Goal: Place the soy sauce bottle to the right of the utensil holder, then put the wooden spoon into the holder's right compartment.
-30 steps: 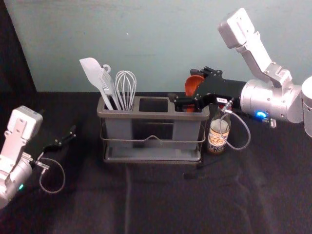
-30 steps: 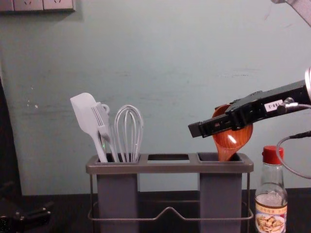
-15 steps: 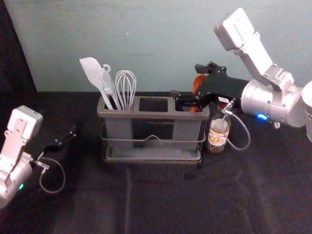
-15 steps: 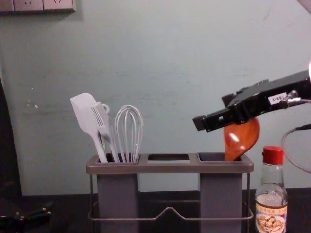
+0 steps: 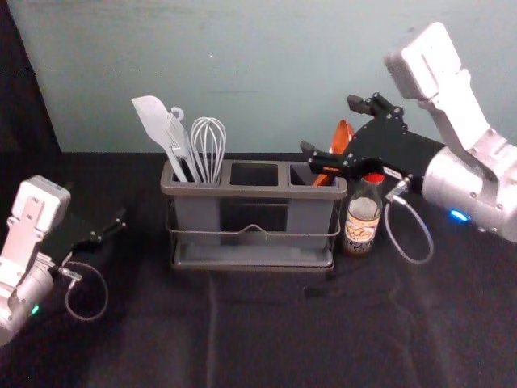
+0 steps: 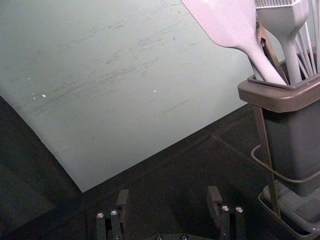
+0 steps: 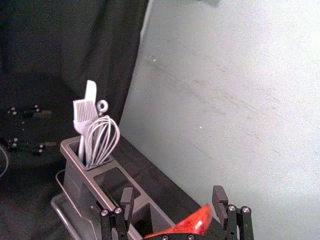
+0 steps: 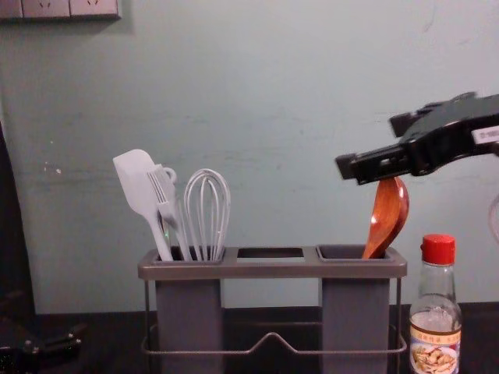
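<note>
Right claw (image 8: pixel 373 145) stands open above the wooden spoon (image 8: pixel 387 210), its two fingers well apart and gripping nothing; whether one of them brushes the bowl of the spoon, I cannot tell. Lay a clock dial over the head view, with the utensil holder (image 5: pixel 279 192) at its centre and twelve toward the wall (image 5: pixel 275 73): that claw sits between one and two o'clock, its arm reaching in from about two. Left claw (image 6: pixel 168 195) is idle out at nine o'clock, open as well.

Both placements look made. The soy sauce bottle (image 8: pixel 436 331) stands upright on the bench (image 5: pixel 275 331) at three o'clock, just beside the holder, red cap on. The spoon has its handle down in the right compartment (image 5: pixel 301 175), bowl up, tipped toward one o'clock in the chest view, and seems to rest against the compartment's side with nothing clamping it. Over in the left compartment are a spatula (image 8: pixel 136 183), a brush (image 8: pixel 164 193) and a whisk (image 8: pixel 207 210).

What remains, I judge, is only to bring the right arm clear. The fingers are near the spoon's bowl, so backing off upward and toward two o'clock would be safest; a sideways swing could catch the bowl and lift or twist the spoon, and a low retreat might knock the bottle's cap.
</note>
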`<control>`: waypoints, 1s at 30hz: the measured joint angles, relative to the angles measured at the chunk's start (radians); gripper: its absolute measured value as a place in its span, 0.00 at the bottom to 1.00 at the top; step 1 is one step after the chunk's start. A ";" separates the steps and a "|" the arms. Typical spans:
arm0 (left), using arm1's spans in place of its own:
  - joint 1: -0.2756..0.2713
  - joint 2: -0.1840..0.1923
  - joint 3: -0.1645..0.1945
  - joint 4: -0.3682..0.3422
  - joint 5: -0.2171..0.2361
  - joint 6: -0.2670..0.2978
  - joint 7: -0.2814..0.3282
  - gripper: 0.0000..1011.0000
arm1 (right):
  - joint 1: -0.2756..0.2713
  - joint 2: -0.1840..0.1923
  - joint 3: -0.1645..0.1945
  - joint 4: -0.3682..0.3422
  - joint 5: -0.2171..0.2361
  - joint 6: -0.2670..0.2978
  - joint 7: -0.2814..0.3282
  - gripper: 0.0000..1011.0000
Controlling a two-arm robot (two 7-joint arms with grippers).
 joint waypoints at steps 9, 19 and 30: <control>0.000 0.000 0.000 0.000 0.000 0.000 0.000 1.00 | -0.216 0.004 0.110 -0.131 0.012 -0.079 -0.082 0.99; 0.000 0.000 0.000 0.000 0.000 0.000 0.000 1.00 | -0.447 -0.025 0.161 -0.184 -0.036 -0.184 -0.181 0.99; 0.000 0.000 0.000 0.000 0.000 0.000 0.000 1.00 | -0.654 -0.150 0.167 -0.123 -0.133 -0.415 -0.359 0.99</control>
